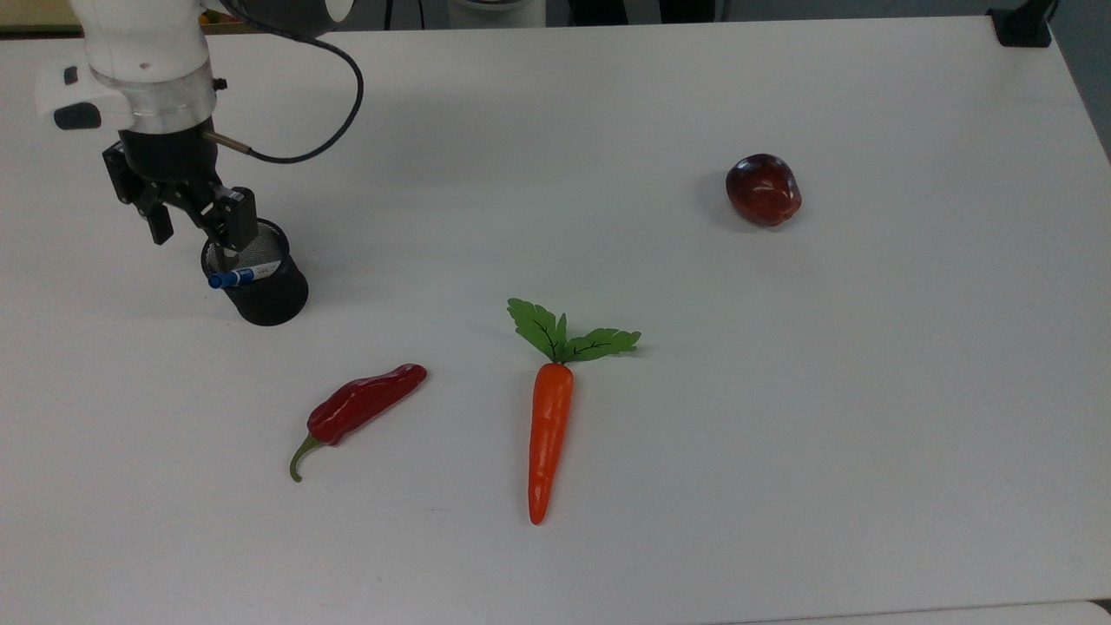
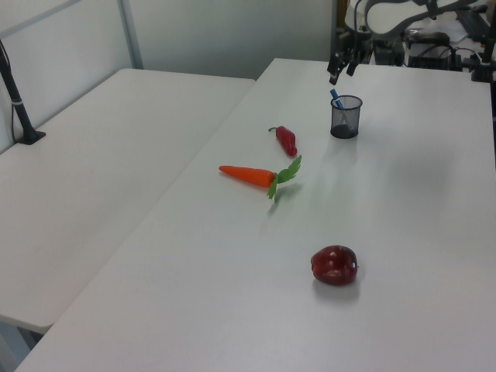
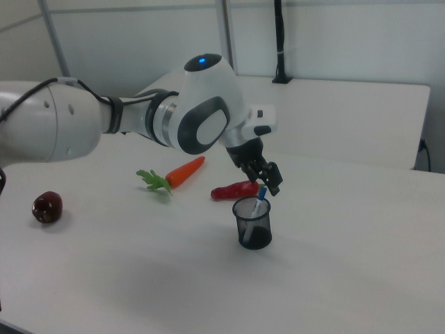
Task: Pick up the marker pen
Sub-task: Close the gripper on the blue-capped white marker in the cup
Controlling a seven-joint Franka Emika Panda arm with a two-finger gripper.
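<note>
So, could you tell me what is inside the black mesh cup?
The marker pen leans inside the cup, its blue cap poking over the rim. Its lower part shows through the cup's wall.

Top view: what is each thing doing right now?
gripper: open, above the cup's rim, holding nothing.
marker pen: leaning inside the cup, blue cap up.
mesh cup: standing upright.
red pepper: lying flat.
carrot: lying flat.
apple: sitting alone.

Probably a lab: white tables (image 2: 116, 155), partition walls (image 3: 334, 35).
</note>
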